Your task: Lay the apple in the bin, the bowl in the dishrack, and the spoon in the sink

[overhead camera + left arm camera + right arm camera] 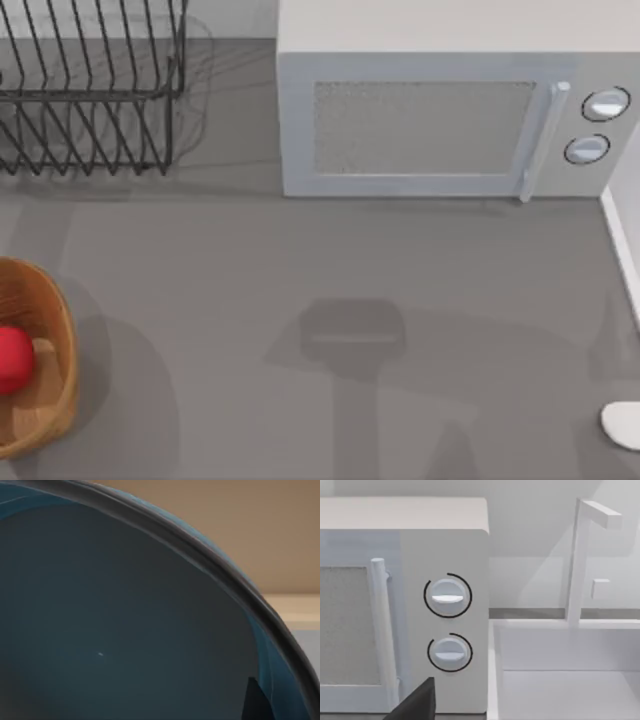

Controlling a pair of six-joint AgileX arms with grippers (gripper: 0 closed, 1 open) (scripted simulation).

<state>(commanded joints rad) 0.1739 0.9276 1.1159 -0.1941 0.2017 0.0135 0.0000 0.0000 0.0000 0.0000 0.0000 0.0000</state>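
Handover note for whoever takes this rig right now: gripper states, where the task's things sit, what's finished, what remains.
Left gripper: its wrist view looks straight into the bowl from very close, with a dark finger tip at the rim; whether it grips the bowl cannot be told.
Right gripper: its wrist view faces the microwave and the sink; one dark finger tip shows at the picture's lower edge.
Apple lies in the bin at the table's left: done.
Dishrack at far left holds no bowl yet.
Spoon lies at the table's right edge, not yet in the sink.
Left: bowl to dishrack, spoon to sink.
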